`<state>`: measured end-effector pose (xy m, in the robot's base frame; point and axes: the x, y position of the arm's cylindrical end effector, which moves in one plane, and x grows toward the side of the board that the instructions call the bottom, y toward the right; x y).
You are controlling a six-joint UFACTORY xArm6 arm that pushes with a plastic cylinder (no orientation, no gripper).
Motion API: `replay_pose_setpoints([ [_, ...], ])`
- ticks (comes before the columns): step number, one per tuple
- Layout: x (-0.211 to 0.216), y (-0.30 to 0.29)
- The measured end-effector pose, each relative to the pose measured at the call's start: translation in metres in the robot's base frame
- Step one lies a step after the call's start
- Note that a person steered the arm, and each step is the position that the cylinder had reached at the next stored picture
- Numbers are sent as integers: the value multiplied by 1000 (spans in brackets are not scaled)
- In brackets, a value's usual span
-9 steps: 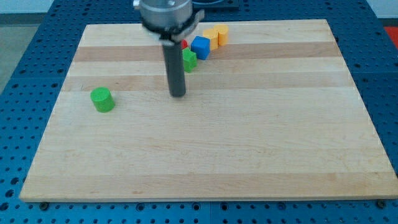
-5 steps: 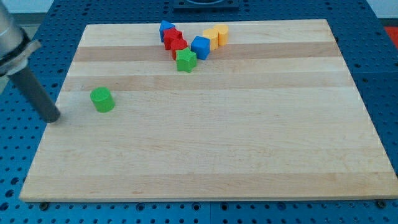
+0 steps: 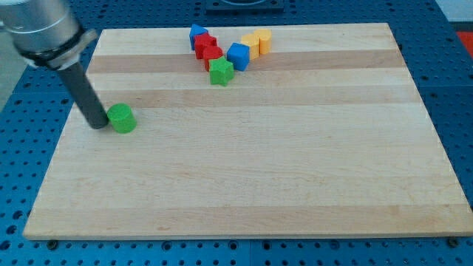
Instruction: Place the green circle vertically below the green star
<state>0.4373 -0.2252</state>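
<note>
My tip [image 3: 98,124] is down on the desk [image 3: 251,177], at the view's left side, just beside the green circle [image 3: 122,118] on that block's left. Looks like contact or very nearly so; I can't tell if there's a sliver of gap. The rod leans up and to the view's left from the tip, with the grey arm body cut off at the top-left corner.

No fingers on this rig (just the rod), so nothing is clenched or released, and nothing is held.

Green circle: sits alone in the left part of the desk, about mid-height in the upper half, well apart from every other block. It's upright, flat face up.

Green star [image 3: 221,71]: near the view's top, a bit left of centre, at the bottom end of the cluster. The circle is lower than the star but far off to its left, so not under it.

Cluster around the star:
- red block [image 3: 212,55] just above-left of the star, touching or nearly
- second red block [image 3: 205,42] above that
- blue block [image 3: 196,33] at the top-left end, shape unclear
- blue cube [image 3: 238,56] just to the star's upper right
- two orange-yellow blocks, one [image 3: 251,45] beside the blue cube and the other [image 3: 263,38] further up-right
</note>
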Motion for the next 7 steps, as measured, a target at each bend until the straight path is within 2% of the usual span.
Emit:
replay_pose_setpoints([
  [3, -2, 142],
  [5, 26, 162],
  [6, 25, 192],
  [7, 16, 188],
])
